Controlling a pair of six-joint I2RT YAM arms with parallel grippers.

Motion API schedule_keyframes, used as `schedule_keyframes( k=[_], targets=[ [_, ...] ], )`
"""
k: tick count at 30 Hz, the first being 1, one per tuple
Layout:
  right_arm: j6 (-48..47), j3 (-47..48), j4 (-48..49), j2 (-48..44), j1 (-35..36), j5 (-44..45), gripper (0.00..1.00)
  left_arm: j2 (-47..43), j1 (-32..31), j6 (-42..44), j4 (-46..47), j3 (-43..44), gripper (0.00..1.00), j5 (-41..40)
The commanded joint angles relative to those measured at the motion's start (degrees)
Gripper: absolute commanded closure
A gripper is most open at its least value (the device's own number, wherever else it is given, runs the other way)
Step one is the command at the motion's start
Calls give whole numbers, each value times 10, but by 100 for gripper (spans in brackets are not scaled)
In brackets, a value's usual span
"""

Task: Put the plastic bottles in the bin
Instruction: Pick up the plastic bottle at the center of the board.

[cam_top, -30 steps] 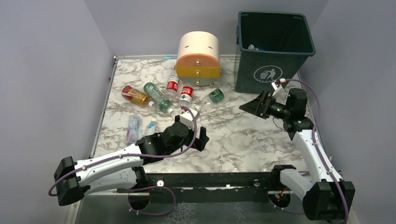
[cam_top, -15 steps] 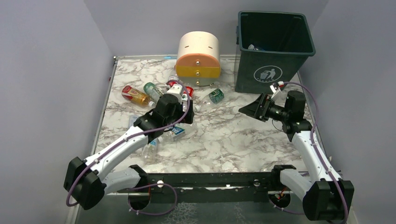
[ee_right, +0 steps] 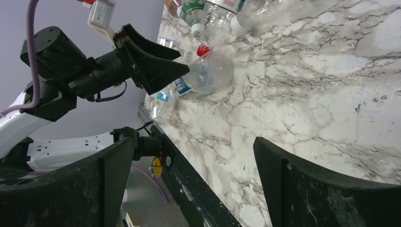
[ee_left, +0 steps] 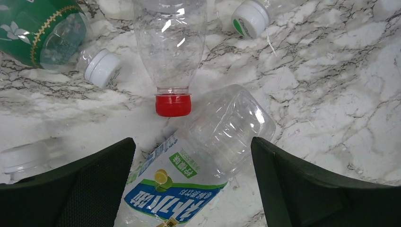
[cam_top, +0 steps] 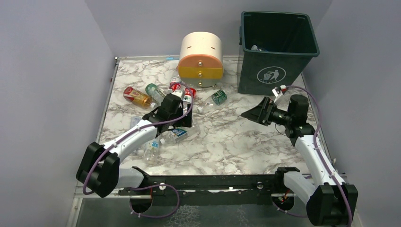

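Note:
Several plastic bottles lie in a cluster at the table's left-middle: a red-orange one (cam_top: 135,96), a green-labelled one (cam_top: 153,90), red-labelled ones (cam_top: 176,86) and a green one (cam_top: 217,97). My left gripper (cam_top: 183,117) (ee_left: 191,142) hangs open just above a clear blue-labelled bottle (ee_left: 189,184) (cam_top: 177,134), one finger on each side, not touching it. Ahead of it lie a red-capped clear bottle (ee_left: 170,42) and a green-labelled bottle (ee_left: 42,33). My right gripper (cam_top: 253,113) (ee_right: 194,142) is open and empty in the air before the dark green bin (cam_top: 276,71), facing the left arm.
A cream-and-orange round drawer unit (cam_top: 201,59) stands at the back centre, beside the bin. A clear bottle (cam_top: 151,149) lies near the left arm's forearm. The black front rail (ee_right: 189,179) edges the marble table. Something pale lies inside the bin (cam_top: 257,47).
My left arm has stretched forward and left into the bottle cluster, and bottles there have shifted. My right gripper has dipped slightly and stayed open.

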Motion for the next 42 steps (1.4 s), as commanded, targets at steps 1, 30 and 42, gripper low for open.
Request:
schedule_keyframes(
  k=[1, 30, 42],
  targets=[
    [1, -11, 21, -11, 4, -23, 0, 9, 4, -15, 15, -18, 1, 14],
    [2, -25, 24, -18, 4, -31, 1, -23, -39, -77, 19, -58, 1, 54],
    [2, -30, 32, -10, 4, -34, 0, -58, -66, -99, -6, -75, 1, 41]
  ],
)
